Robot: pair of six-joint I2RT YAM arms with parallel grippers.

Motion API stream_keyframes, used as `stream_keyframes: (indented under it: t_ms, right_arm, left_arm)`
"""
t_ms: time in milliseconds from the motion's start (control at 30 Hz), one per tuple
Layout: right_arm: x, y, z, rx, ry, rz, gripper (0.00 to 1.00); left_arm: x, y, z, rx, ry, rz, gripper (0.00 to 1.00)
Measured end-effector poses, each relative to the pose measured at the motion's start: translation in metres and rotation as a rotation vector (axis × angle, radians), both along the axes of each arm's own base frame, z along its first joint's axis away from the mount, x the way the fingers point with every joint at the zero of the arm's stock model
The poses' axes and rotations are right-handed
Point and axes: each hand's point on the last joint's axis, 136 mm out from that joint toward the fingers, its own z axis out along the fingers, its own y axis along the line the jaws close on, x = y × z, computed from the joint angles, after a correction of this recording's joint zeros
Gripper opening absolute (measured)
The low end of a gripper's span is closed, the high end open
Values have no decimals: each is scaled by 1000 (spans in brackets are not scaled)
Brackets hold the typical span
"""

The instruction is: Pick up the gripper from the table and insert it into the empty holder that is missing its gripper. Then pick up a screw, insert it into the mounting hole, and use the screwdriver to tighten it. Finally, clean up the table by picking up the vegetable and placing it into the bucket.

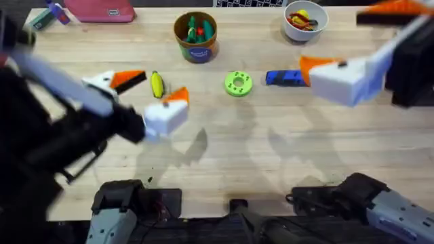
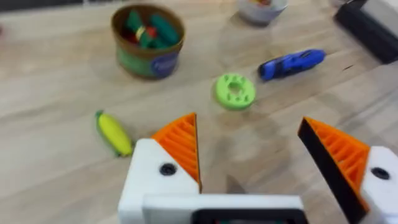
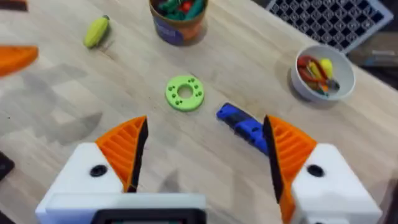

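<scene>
- Overhead view: the vegetable (image 1: 157, 84) lies on the counter (image 1: 271, 156) left of centre, long axis running up-frame, between the fingers of my left gripper (image 1: 146, 88).
- Both left fingers stand wide apart, holding nothing.
- My right gripper (image 1: 352, 41) hovers at upper right, also spread and empty.
- I judge the left arm nearer; the bucket (image 1: 196, 37) waits at upper centre.

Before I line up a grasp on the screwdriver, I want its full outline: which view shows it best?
The left wrist view: the screwdriver lies whole and uncovered beside the green disc. In the overhead view its right end is hidden behind the right gripper. In the right wrist view one orange finger covers its lower end.
</scene>
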Motion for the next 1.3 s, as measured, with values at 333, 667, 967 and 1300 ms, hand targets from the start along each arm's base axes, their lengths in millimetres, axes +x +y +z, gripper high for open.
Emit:
stream_keyframes:
  t_ms: [333,667,967,1300]
  right_arm:
    - [-13,-19,-79,26,117,-132,994]
    - [-12,-19,-90,74,157,-192,994]
    - [-12,-19,-90,84,161,-200,993]
    - [-9,-18,-86,97,144,-199,994]
  left_arm:
    - [59,36,-12,131,321,145,985]
    - [89,69,-46,276,619,243,985]
    - [134,82,-104,315,722,272,985]
    - [148,91,-171,326,917,328,985]
